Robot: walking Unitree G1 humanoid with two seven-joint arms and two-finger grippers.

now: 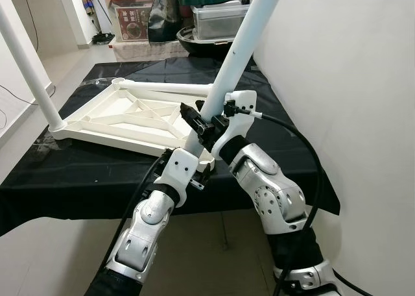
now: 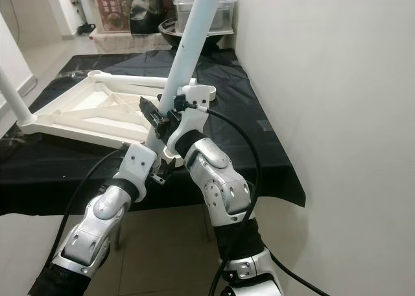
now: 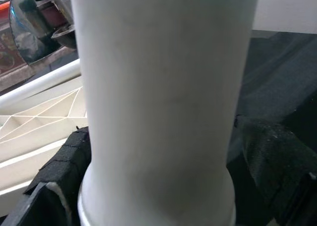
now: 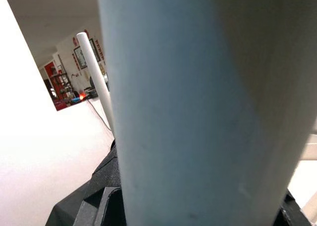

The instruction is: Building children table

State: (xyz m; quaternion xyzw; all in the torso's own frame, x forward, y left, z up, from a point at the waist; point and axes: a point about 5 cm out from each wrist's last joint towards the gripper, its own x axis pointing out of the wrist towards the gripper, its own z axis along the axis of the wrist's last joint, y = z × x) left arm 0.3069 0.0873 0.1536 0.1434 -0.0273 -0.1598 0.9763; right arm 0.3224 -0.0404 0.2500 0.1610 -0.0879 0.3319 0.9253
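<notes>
Left eye view: left hand and right hand grasp table leg at tabletop corner, beside wall.

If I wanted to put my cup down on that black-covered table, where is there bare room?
Bare black cloth runs along the near edge, in front of the upturned white tabletop, and on the strip between it and the wall. Avoid the near right corner: left hand and right hand both grip the white leg there.
</notes>
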